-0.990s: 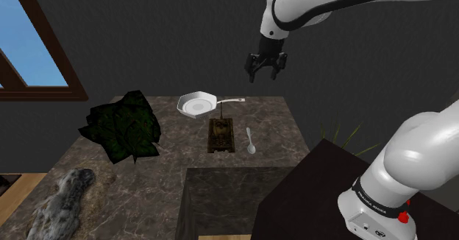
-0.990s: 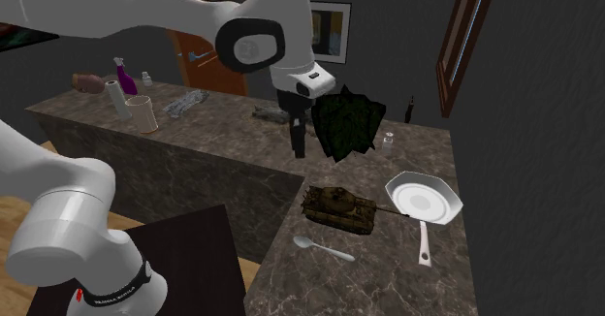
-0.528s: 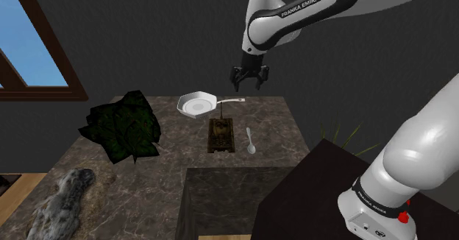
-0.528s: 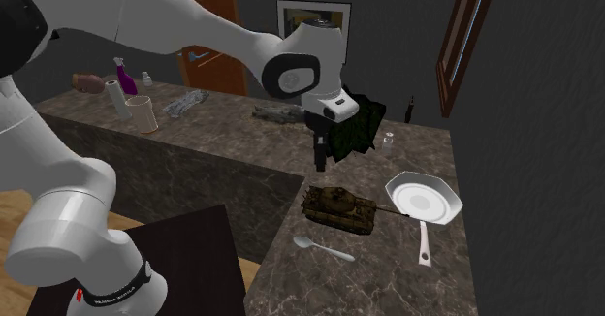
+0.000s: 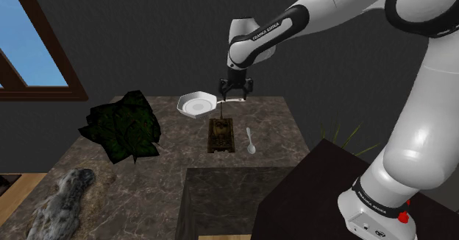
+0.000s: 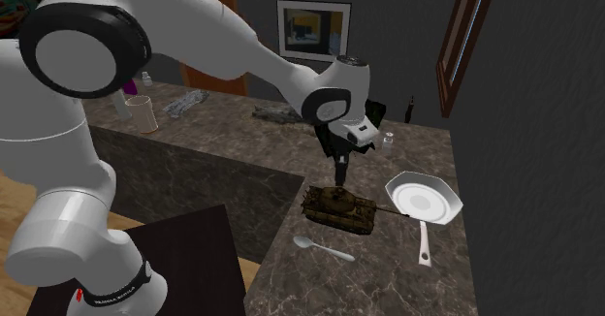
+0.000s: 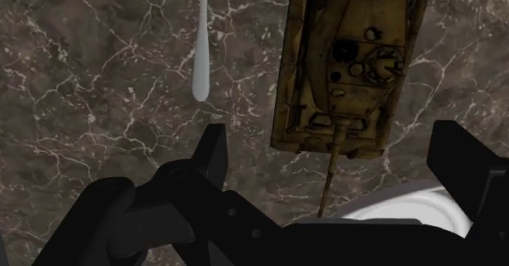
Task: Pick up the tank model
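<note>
The tank model [image 5: 221, 134] is olive-brown and lies on the dark marble counter [image 5: 147, 180], its thin barrel pointing at the white pan [image 5: 197, 104]. My gripper [image 5: 234, 97] hangs open above the barrel end of the tank, close to the pan's handle. From the second exterior view the gripper [image 6: 341, 176] is just over the tank [image 6: 339, 207] and not touching it. In the wrist view the two black fingers [image 7: 214, 154] stand wide apart, with the tank [image 7: 351, 60] and its barrel ahead between them and nothing held.
A white spoon [image 5: 251, 140] lies beside the tank on the side toward the stand. A dark green crumpled heap [image 5: 121, 124] and a grey lump [image 5: 62, 202] sit on the counter at the shoulder view's left. A cup [image 6: 142, 113] stands on the far counter.
The gripper has come down and moved toward the shoulder view's left, from high beside the counter to just above the tank's barrel. The tank, pan and spoon have not moved.
</note>
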You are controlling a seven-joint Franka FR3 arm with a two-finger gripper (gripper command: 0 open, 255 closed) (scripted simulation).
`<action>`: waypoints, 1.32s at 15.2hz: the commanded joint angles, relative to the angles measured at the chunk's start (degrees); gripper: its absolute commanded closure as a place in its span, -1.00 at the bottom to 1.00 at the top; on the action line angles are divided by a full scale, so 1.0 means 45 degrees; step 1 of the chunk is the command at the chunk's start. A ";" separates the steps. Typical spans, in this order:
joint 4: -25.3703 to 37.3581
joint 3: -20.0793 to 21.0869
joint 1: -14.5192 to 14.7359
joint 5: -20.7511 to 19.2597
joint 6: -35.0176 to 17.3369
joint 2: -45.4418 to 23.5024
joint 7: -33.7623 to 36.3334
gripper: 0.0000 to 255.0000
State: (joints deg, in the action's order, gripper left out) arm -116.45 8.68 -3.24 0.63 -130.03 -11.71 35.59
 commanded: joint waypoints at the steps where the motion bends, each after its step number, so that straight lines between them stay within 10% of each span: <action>1: 0.0834 -0.0084 0.0044 -0.0133 -0.0115 -0.1059 0.0335 -1.00; 11: 0.5640 -0.0606 0.0406 -0.0336 0.0014 -0.6241 0.1652 -1.00; 20: 0.5920 -0.0677 0.0460 -0.0383 -0.0744 -0.7296 0.1675 -1.00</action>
State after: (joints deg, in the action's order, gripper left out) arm -89.88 5.65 -1.23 -1.07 -133.05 -44.17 43.08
